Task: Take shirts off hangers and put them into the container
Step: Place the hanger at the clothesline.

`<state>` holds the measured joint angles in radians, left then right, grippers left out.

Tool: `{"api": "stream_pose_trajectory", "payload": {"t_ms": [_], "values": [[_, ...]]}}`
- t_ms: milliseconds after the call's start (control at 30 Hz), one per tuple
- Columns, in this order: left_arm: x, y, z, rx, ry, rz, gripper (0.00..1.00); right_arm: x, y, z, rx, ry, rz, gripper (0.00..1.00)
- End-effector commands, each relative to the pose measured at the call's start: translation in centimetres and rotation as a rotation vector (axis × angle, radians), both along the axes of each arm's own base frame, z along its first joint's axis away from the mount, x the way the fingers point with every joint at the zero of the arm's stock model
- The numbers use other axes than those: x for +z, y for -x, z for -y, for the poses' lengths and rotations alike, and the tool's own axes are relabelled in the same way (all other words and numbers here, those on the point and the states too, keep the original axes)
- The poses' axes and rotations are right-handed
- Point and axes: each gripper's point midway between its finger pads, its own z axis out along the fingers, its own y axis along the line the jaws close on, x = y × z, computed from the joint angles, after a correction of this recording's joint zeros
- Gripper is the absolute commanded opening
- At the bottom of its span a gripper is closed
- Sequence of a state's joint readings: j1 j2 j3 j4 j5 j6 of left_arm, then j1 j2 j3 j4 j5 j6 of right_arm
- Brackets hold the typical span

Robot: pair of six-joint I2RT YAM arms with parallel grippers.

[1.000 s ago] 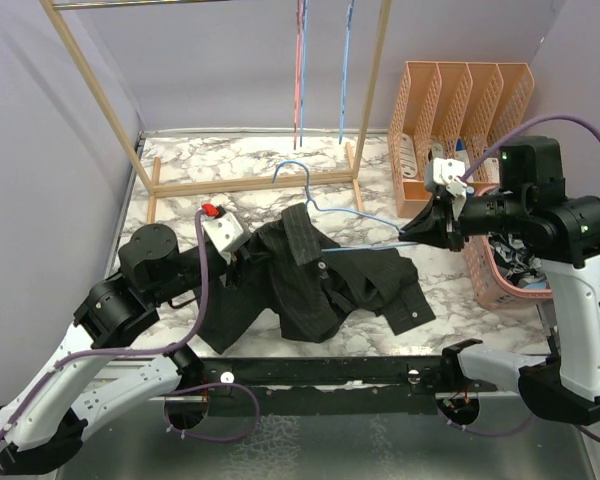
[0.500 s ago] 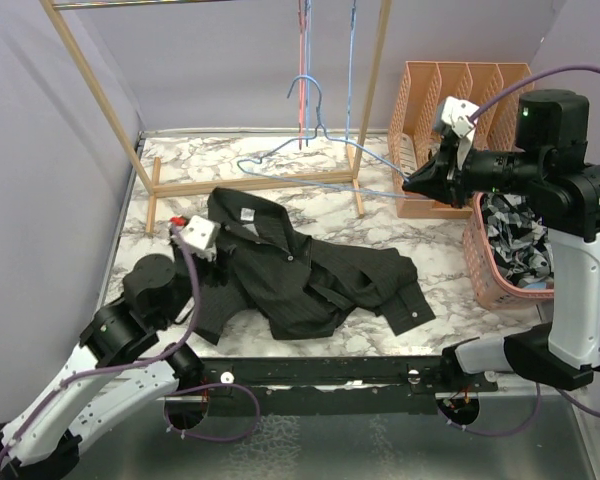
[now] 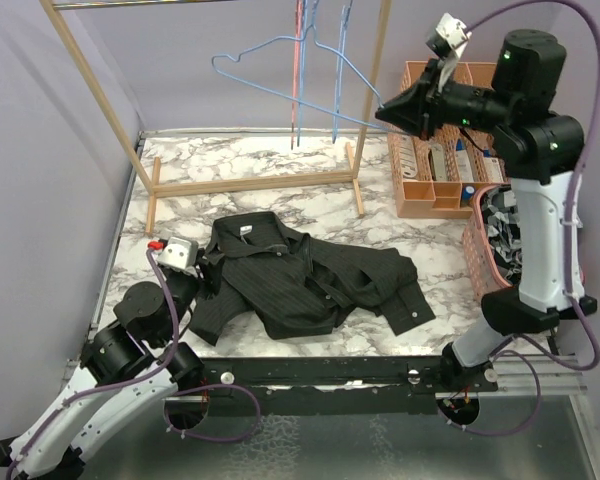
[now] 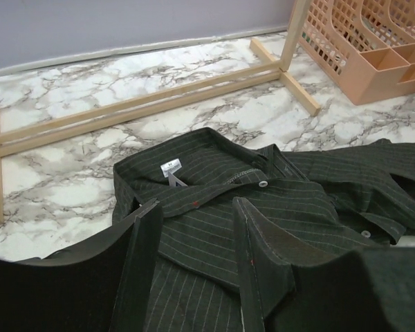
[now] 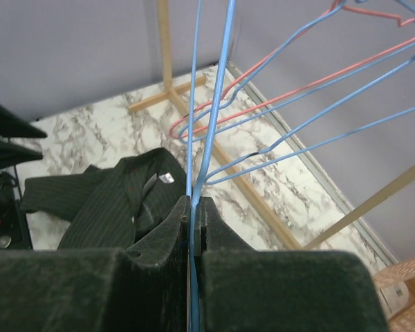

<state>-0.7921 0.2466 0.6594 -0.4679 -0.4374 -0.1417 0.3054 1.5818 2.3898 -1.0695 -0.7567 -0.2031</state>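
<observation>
**Pinstriped shirt flat on table, hanger held aloft**

Black fine-pinstriped long-sleeved shirt (image 3: 300,285) lies crumpled on the white marble table (image 3: 280,195). Its long axis runs left–right, collar toward left rear, one cuff toward right front. White collar tag (image 4: 171,167): print too small to read. Left gripper (image 4: 195,206): jaws partway apart, empty, well above the table. Right gripper (image 5: 194,214): clamped on a light blue wire hanger (image 5: 209,124), held high.

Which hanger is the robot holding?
The light blue wire hanger clamped in the right pincer. The pink wire hanger and two other blue ones hang down at the wooden rack.
</observation>
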Motion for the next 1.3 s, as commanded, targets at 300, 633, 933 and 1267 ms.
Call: {"api": "stream_pose_trajectory", "payload": {"t_ms": [300,633,933,1267], "values": [[-0.8,-1.7,1.6,0.013,-0.011,-0.038,0.45,3.0,-9.9,-3.9,-0.087,-0.175,0.090,0.01],[-0.3,-1.4,0.9,0.032,0.017,-0.013,0.44,-0.9,-11.5,-11.5,-0.150,-0.080,0.116,0.01],[-0.2,-1.3,1.2,0.017,0.023,-0.014,0.44,-1.9,-13.8,-11.7,-0.272,-0.121,0.067,0.01],[0.0,-1.2,1.0,0.017,0.032,-0.004,0.44,-2.6,-12.4,-12.8,-0.253,-0.100,0.051,0.12]]}}
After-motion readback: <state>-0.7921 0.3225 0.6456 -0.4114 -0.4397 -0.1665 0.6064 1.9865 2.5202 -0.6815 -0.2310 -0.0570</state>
